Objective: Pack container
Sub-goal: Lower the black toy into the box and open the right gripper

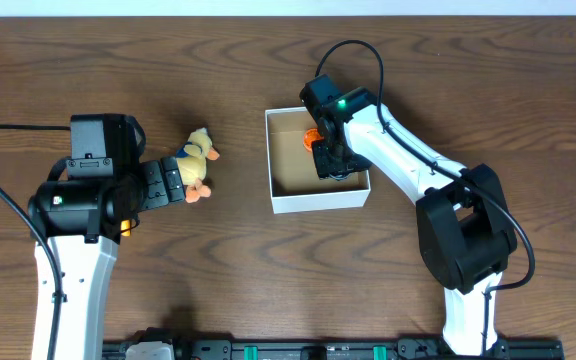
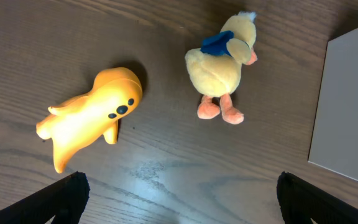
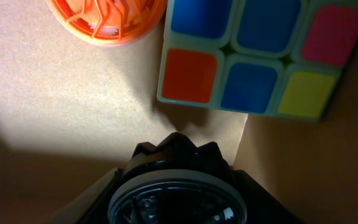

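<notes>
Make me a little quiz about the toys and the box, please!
1. True or false: the plush duck lies inside the container.
2. Which toy is already in the container? A) the puzzle cube B) a teddy bear C) a toy car
3. Fill the gap: the left gripper hangs over the table with its fingers ___.

Key: 1 false, the duck lies on the table beside the container. 2 A. 3 open.
</notes>
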`<state>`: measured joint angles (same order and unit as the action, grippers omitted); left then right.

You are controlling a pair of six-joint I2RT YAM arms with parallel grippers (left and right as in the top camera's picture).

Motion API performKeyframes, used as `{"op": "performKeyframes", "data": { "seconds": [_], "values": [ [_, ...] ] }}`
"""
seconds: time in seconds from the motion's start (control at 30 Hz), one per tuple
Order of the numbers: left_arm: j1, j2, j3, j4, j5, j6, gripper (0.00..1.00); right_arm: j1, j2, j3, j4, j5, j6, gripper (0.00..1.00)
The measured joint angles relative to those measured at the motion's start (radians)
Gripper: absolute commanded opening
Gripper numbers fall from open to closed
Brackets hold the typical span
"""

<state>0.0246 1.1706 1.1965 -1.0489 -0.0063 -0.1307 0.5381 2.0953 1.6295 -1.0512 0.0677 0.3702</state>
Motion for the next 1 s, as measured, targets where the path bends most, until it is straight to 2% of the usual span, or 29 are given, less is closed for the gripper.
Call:
{"op": "performKeyframes", "data": {
  "seconds": [0.17, 0.3, 0.37, 0.57, 0.73, 1.0],
  "values": [
    [0.000, 0.000, 0.000, 0.000, 0.000, 0.000, 0.98, 0.000, 0.000, 0.000, 0.002, 0.000, 0.000, 0.38],
    [0.000, 0.000, 0.000, 0.000, 0.000, 0.000, 0.98, 0.000, 0.000, 0.000, 0.006, 0.000, 0.000, 0.46],
    [0.000, 0.000, 0.000, 0.000, 0.000, 0.000, 0.98, 0.000, 0.000, 0.000, 0.006, 0.000, 0.000, 0.57],
    [0.000, 0.000, 0.000, 0.000, 0.000, 0.000, 0.98, 0.000, 0.000, 0.000, 0.008, 0.000, 0.002, 0.58],
    [0.000, 0.000, 0.000, 0.000, 0.000, 0.000, 0.98, 0.000, 0.000, 0.000, 0.010, 0.000, 0.018, 0.69],
    [0.000, 0.000, 0.000, 0.000, 0.000, 0.000, 0.98, 0.000, 0.000, 0.000, 0.010, 0.000, 0.035, 0.69]
  ]
}}
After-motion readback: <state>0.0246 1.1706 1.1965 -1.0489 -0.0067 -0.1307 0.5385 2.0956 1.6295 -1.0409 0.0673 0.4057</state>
